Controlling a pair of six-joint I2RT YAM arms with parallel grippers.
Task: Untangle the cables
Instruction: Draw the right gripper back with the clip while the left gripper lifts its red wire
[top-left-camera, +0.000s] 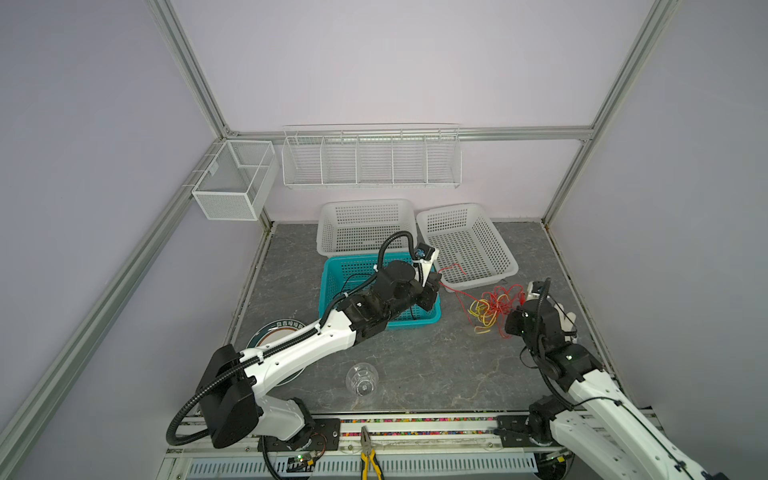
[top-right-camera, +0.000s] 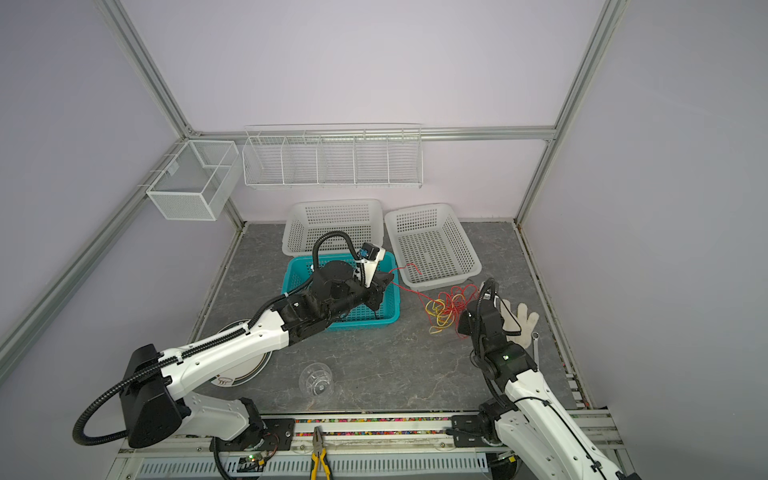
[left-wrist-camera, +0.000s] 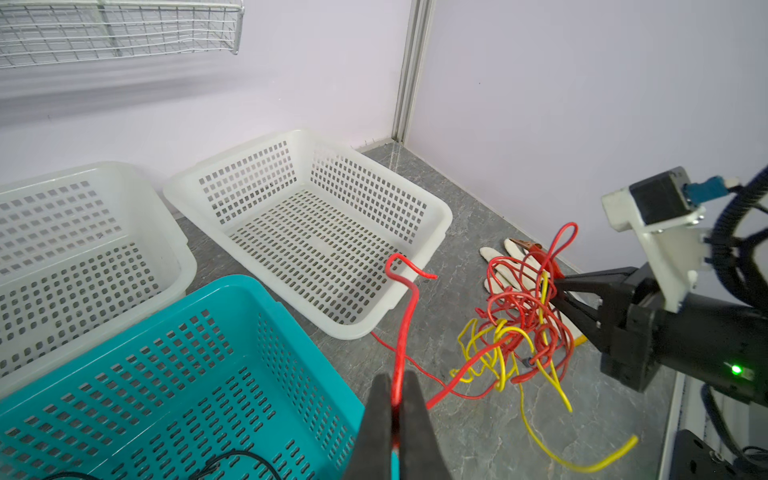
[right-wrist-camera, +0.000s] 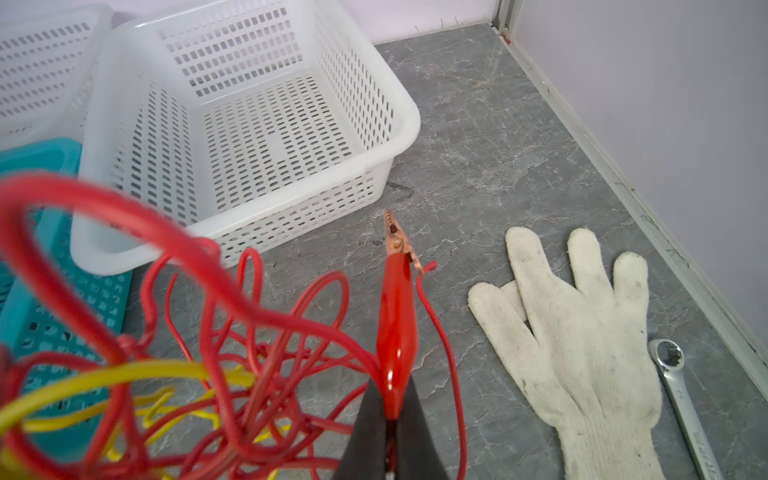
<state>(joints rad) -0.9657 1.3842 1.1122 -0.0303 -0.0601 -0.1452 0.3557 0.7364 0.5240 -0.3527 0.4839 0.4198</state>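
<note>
The cables (top-left-camera: 494, 309) (top-right-camera: 451, 307) lie as a red and yellow tangle on the grey table, between the teal basket (top-left-camera: 411, 322) and the right arm. My left gripper (left-wrist-camera: 395, 390) (top-left-camera: 436, 282) is shut on one red cable (left-wrist-camera: 405, 316), whose free end curls up near the right white basket's rim. My right gripper (right-wrist-camera: 392, 415) (left-wrist-camera: 555, 286) is shut on the red sleeve of an alligator clip (right-wrist-camera: 397, 316) at the tangle's right edge, lifting some loops. A thin black cable (left-wrist-camera: 241, 457) lies inside the teal basket.
Two white baskets (top-left-camera: 486, 282) (top-left-camera: 328, 245) stand behind the teal one. A white glove (right-wrist-camera: 582, 332) and a wrench (right-wrist-camera: 681, 395) lie right of the tangle near the wall. A glass cup (top-left-camera: 362, 380), a plate (top-left-camera: 270, 332) and pliers (top-left-camera: 368, 453) sit at the front.
</note>
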